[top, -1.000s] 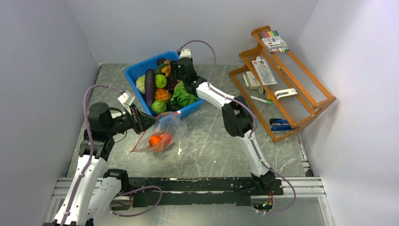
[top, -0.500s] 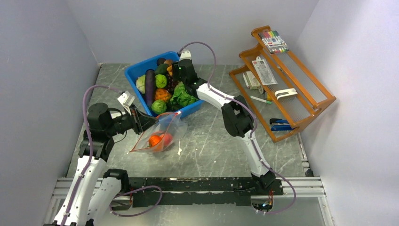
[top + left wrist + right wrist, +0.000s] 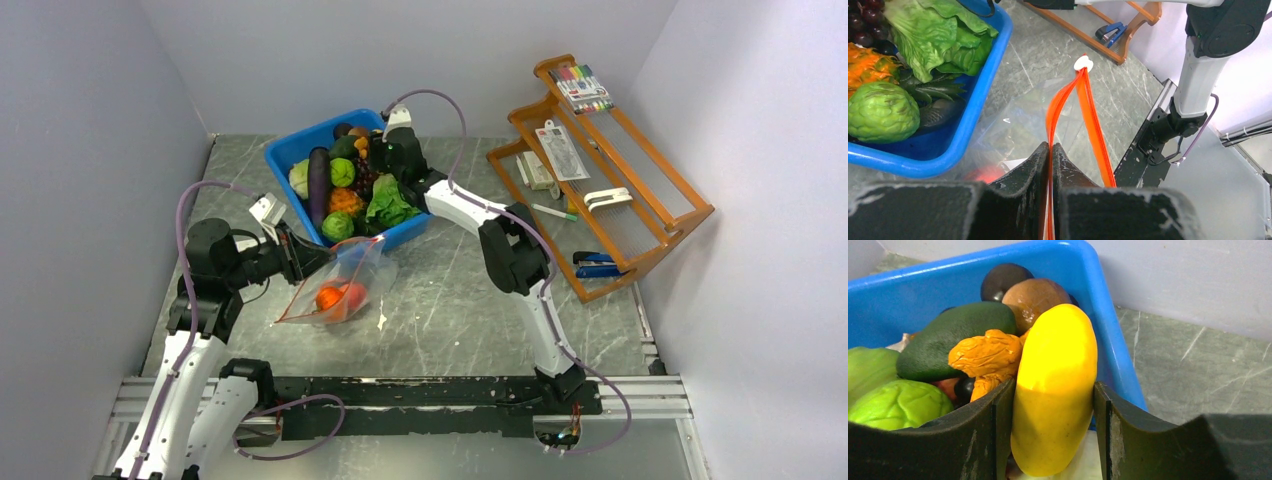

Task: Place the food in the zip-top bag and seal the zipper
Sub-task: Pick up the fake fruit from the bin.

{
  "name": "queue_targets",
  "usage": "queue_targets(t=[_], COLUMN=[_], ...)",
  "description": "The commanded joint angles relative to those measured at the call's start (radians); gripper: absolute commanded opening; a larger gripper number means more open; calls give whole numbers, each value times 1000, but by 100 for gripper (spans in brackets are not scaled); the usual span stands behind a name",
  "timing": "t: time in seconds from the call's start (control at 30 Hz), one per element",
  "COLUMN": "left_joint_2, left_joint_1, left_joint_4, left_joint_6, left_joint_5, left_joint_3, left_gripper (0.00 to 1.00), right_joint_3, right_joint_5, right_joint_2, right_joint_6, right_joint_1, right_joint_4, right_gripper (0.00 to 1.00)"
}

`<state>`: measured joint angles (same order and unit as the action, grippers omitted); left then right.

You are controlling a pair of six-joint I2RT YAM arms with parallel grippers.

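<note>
From where I stood the job looked only partly done: two orange-red pieces (image 3: pixel 340 297) lay inside the zip-top bag (image 3: pixel 362 268), which rested on the table (image 3: pixel 450 300) just in front of the blue bin (image 3: pixel 290 150). Its zipper (image 3: pixel 1083 115) gaped unsealed, and most of the food (image 3: pixel 342 172) sat heaped in the bin. The left gripper (image 3: pixel 1050 149) was pressed together on one lip of the zipper, holding the mouth up, while the right gripper (image 3: pixel 1050 395) clasped the yellow piece (image 3: pixel 1058 360) over the bin, likely the next item to go in.
</note>
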<state>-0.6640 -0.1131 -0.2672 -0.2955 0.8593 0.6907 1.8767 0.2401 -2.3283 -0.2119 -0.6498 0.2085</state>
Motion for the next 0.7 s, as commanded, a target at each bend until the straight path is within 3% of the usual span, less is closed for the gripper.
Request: queue_targets(t=[0.0, 0.43, 0.67], left_joint_2=[10, 20, 11], left_joint_1=[-3, -3, -2], left_joint_4=[8, 17, 18], left_joint_6=[13, 0, -5], left_joint_5=[-21, -75, -84], left_joint_3=[7, -1, 1], left_gripper=[7, 7, 7], right_joint_3=[8, -185, -219], right_joint_5=[-32, -59, -80], right_joint_2=[46, 230, 340], right_joint_6=[29, 48, 19], right_joint_1=[2, 1, 2], right_joint_4=[16, 110, 63], right_gripper=[25, 23, 22])
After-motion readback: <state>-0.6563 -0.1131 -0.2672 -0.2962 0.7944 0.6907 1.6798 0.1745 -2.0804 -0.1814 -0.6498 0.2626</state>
